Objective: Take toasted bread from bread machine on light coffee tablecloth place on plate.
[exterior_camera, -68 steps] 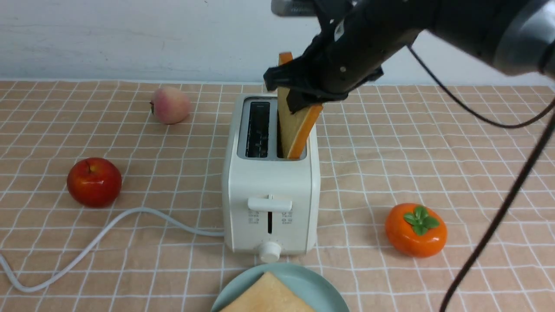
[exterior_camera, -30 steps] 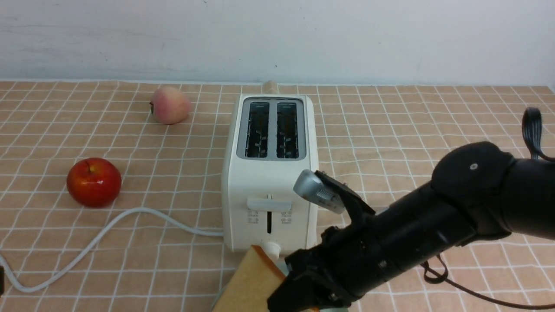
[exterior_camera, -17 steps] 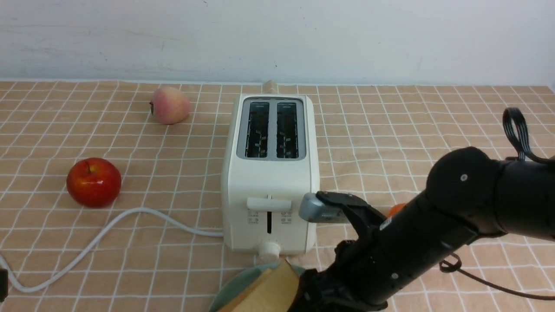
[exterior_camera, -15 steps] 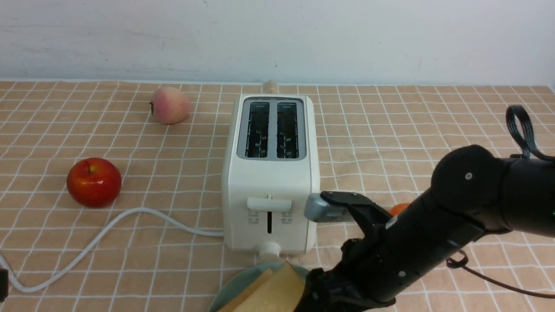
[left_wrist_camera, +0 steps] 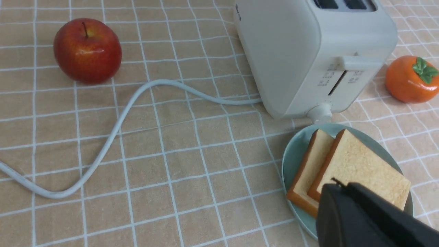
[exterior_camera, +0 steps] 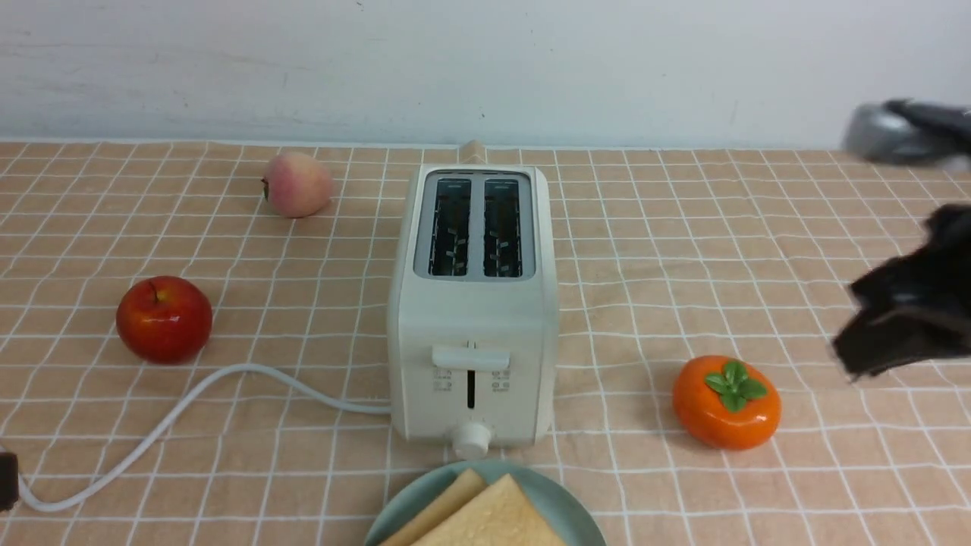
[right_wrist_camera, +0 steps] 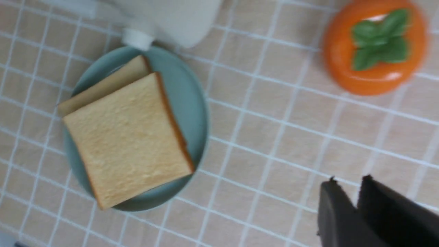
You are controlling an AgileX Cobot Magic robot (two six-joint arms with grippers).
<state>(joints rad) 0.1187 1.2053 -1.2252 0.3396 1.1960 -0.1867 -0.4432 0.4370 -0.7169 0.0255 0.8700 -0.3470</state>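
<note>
Front view: bread machine (exterior_camera: 472, 326), cream-white, at the centre of the frame, upright on the light coffee tablecloth (exterior_camera: 645, 250) that covers the desk; lever (exterior_camera: 471, 356) and round knob (exterior_camera: 472, 440) face the camera, and the two top slots (exterior_camera: 474, 226) show only their wire guides. Plate (exterior_camera: 565, 504), pale mint green, at the bottom centre, just in front of the knob and cut off by the frame's lower edge. Toasted bread, two slices, both flat on the plate: the upper slice (exterior_camera: 493, 519) overlaps the lower slice (exterior_camera: 444, 508), which shows along its left side. White cord (exterior_camera: 190, 398) curves from the machine's base towards the lower left. Red apple (exterior_camera: 164, 318) at mid-left, well apart from the machine; peach (exterior_camera: 297, 184) at upper left; orange persimmon (exterior_camera: 726, 402) at lower right. Right arm at the right edge, blurred, well away from plate and machine. Right wrist view: right gripper (right_wrist_camera: 348, 181) at the lower right of the frame, fingers drawn close with only a narrow notch between the tips, closed on nothing, above bare cloth. Left wrist view: left gripper (left_wrist_camera: 337, 188) at the lower right of the frame, fully closed and empty, overlapping the near edge of the plate in the picture; contact cannot be told.
</note>
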